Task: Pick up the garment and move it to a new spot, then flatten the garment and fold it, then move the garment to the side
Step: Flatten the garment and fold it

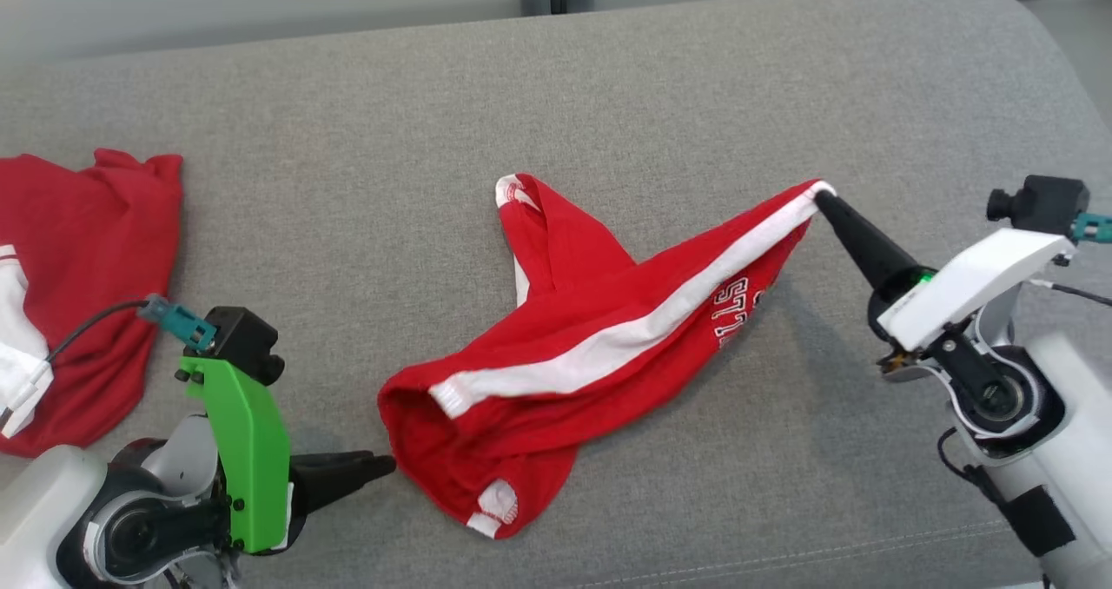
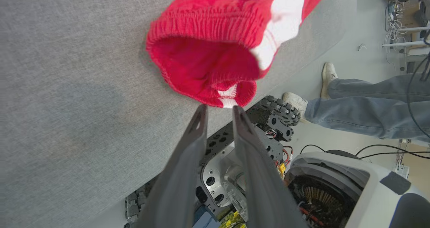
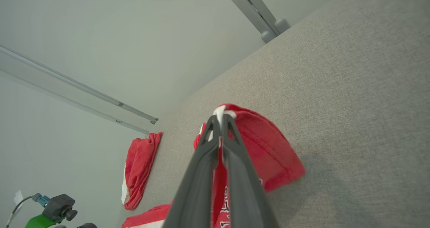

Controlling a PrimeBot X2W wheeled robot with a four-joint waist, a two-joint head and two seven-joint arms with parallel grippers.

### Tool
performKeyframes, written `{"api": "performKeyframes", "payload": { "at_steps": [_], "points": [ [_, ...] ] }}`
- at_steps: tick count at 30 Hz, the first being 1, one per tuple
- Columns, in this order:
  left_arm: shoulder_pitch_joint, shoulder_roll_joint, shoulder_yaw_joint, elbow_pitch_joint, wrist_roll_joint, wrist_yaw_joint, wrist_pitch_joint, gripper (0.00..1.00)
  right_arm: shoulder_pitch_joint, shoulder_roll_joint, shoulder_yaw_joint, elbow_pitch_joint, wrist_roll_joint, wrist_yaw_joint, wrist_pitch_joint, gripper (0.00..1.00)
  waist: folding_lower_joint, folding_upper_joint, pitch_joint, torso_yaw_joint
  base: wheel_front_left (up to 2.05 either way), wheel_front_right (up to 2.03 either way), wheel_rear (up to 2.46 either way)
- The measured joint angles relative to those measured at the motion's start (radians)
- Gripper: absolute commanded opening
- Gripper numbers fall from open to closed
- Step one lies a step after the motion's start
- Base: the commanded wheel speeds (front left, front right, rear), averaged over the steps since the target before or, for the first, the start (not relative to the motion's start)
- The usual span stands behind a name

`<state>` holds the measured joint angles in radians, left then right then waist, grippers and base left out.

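On the grey cushion [image 1: 608, 76], head view: red shorts [image 1: 591, 346] lie crumpled; the right gripper [image 1: 821, 196] holds their hem corner, jaws clamped on it; the left gripper [image 1: 382, 466] sits just beside the waistband; left wrist view: jaws parted, empty; right wrist view: jaws pinching white trim.

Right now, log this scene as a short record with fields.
surface: grey upholstered cushion
garment: red shorts, white side stripe, crumpled, mid-cushion
right hand: shut on the shorts at one leg's end
left hand: fingers parted, tips just short of the waistband, holding nothing
other item: second red garment, at the cushion's left end
fold: not yet done
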<state>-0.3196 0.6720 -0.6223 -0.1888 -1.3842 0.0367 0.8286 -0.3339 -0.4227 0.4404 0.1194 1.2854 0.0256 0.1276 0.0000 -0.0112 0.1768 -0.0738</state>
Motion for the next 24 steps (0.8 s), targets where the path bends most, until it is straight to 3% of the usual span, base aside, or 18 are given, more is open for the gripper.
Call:
{"api": "performKeyframes", "payload": {
  "at_steps": [2, 3, 6, 11, 18, 24],
  "points": [
    [-0.018, -0.035, -0.005, 0.053, 0.02, 0.008, -0.004, 0.54, -0.001, 0.053, 0.036, 0.015, -0.037, -0.02, -0.028, 0.0, 0.0, 0.0, 0.037, -0.004, 0.0, 0.0, 0.0],
    [-0.029, -0.051, -0.007, 0.064, 0.026, 0.008, -0.01, 0.54, -0.002, 0.071, 0.046, 0.018, -0.053, -0.029, -0.04, 0.0, 0.0, 0.0, 0.05, -0.006, 0.0, 0.0, 0.0],
    [-0.08, -0.088, -0.004, 0.11, 0.047, 0.016, -0.033, 0.98, -0.008, 0.113, 0.06, 0.029, -0.079, -0.046, -0.07, 0.0, 0.0, 0.0, 0.089, -0.008, 0.0, 0.0, 0.0],
    [-0.162, -0.165, 0.019, 0.193, 0.097, 0.015, -0.117, 1.0, -0.039, 0.141, 0.054, 0.068, -0.103, -0.061, -0.123, 0.0, 0.0, 0.0, 0.152, -0.004, 0.0, 0.0, 0.0],
    [-0.176, -0.265, 0.035, 0.247, 0.12, -0.04, -0.234, 1.0, -0.046, 0.137, 0.037, 0.141, -0.115, -0.052, -0.172, 0.0, 0.0, 0.0, 0.181, 0.038, 0.0, 0.0, 0.0],
    [-0.163, -0.273, 0.045, 0.286, 0.136, -0.072, -0.317, 1.0, -0.038, 0.133, 0.023, 0.191, -0.116, -0.035, -0.201, 0.0, 0.0, 0.0, 0.152, 0.075, 0.0, 0.0, 0.0]
  ]
}}
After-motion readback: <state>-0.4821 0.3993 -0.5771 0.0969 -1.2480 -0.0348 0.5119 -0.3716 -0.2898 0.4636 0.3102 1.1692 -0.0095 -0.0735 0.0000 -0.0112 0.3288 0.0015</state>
